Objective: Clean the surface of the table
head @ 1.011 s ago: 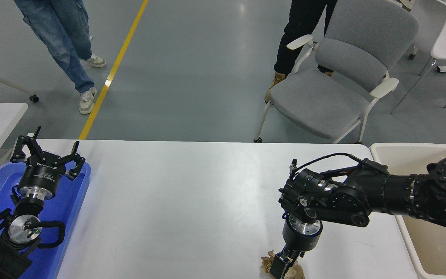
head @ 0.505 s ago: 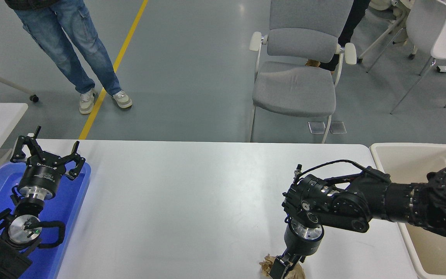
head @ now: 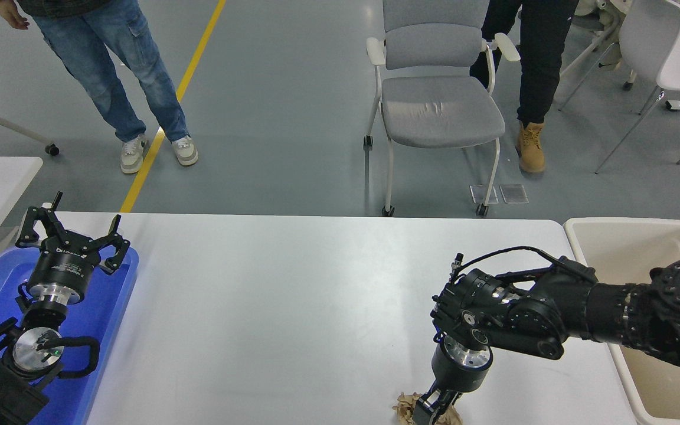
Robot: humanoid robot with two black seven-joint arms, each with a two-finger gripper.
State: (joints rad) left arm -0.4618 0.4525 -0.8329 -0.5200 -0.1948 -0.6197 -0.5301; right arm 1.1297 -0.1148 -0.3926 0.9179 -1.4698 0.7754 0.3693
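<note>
Pressing into crumpled brown paper (head: 409, 407) at the table surface (head: 293, 307) near edge, right gripper (head: 431, 410) — finger state indiscernible, left gripper (head: 71, 233) splayed apart.

1. One view only, the head view, set high on the robot's side and looking forward and down over the table surface (head: 293, 307).
2. It stands back enough to take in the table's far edge and both far corners (the near edge is cut off).
3. Beyond lies grey floor (head: 293, 118).
</note>
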